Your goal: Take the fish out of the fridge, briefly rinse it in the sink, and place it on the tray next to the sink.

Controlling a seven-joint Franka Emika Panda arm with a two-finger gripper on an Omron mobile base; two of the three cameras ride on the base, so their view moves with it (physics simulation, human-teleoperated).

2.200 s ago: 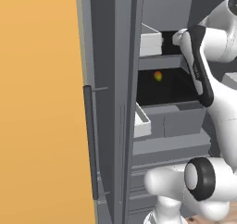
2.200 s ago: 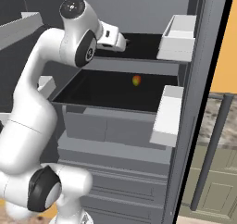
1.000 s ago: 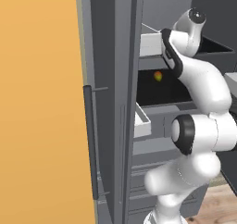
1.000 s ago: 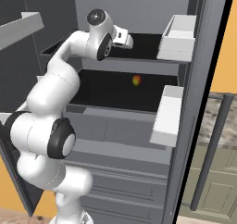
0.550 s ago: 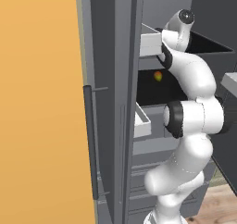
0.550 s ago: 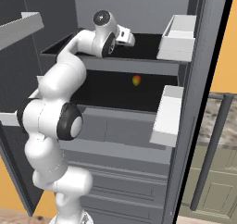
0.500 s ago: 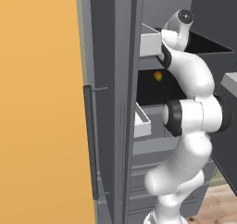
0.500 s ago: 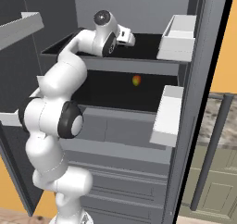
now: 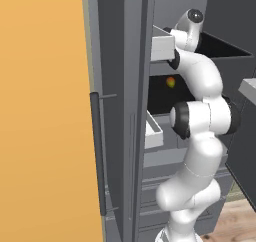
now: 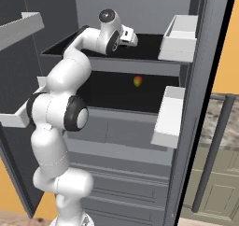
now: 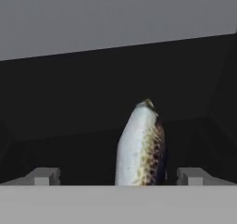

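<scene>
Your end effector (image 11: 118,177) is spread wide and holds nothing: in the hand view its two fingertips (image 11: 44,176) stand well apart at the bottom, with the fish (image 11: 141,146) lying between them, nearer the right-hand tip. That spacing looks deliberate, leaving room for the jaws to straddle the fish's body before they close. I cannot tell whether either tip touches it yet.

The fish lies lengthwise along your line of approach on the dark upper shelf (image 11: 69,112), its pale flank and speckled side showing and its far end pointing away toward the back of the fridge (image 10: 140,141). Because it lies in line with the hand, the jaws sit across its narrow width, which should make for a firmer pinch than a grip end to end.

From the right base view, the hand (image 10: 125,37) reaches level into that top shelf, so the arm is stretched high and folded back on itself to get in over the shelf. On the shelf below sits a small orange-red fruit (image 10: 137,81), well apart from your target; leave it alone. White door bins (image 10: 179,32) flank the opening on the right, so judge your withdrawal path to stay off them.
</scene>
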